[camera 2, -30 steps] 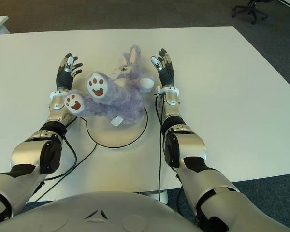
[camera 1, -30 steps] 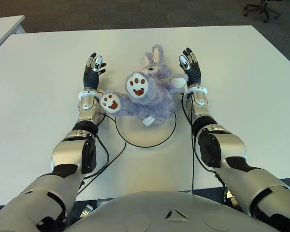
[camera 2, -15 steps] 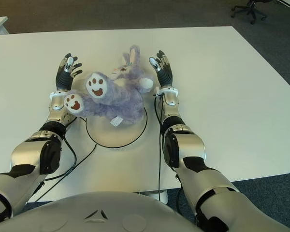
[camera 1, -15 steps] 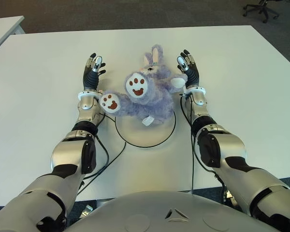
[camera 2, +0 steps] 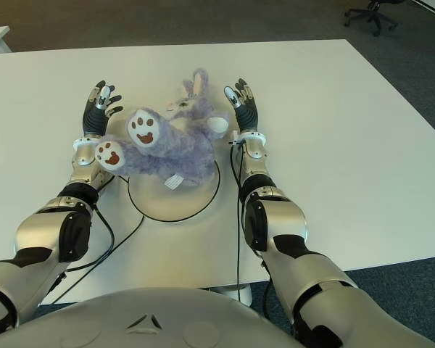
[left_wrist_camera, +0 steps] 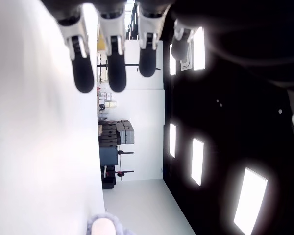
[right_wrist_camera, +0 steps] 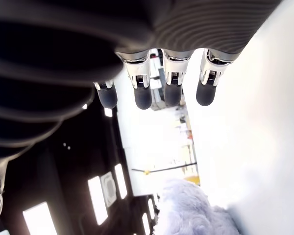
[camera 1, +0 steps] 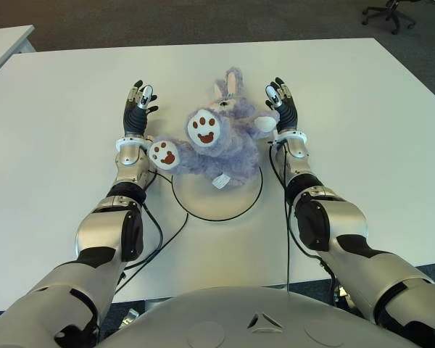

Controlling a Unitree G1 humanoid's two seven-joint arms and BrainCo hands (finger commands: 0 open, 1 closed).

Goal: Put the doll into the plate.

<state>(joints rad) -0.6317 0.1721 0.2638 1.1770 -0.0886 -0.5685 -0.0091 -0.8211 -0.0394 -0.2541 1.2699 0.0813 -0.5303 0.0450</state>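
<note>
— Where is the doll [camera 1: 219, 141]?

— It's a purple plush rabbit lying on its back between my two hands, on the white table [camera 1: 362, 123]. Its lower body covers the far part of the round plate [camera 1: 217, 206]; its head and ears reach past the plate's far rim onto the table. Two white soles with brown pads face up, one of them out over the plate's left edge, just beside my left wrist.

— What is your left hand [camera 1: 138, 109] doing?

— It shows to the left of the doll, fingers [left_wrist_camera: 83, 73] stretched out straight and a little apart, holding nothing. From the wrist view I see only the table and the room past the fingertips, with a bit of the plush at the edge.

— And the right hand [camera 1: 281, 105]?

— Just beside the doll's right side, next to its white paw. Its fingers [right_wrist_camera: 142, 98] are extended and spread too, with nothing in them. Whether the palm touches the fur, I cannot tell.
</note>
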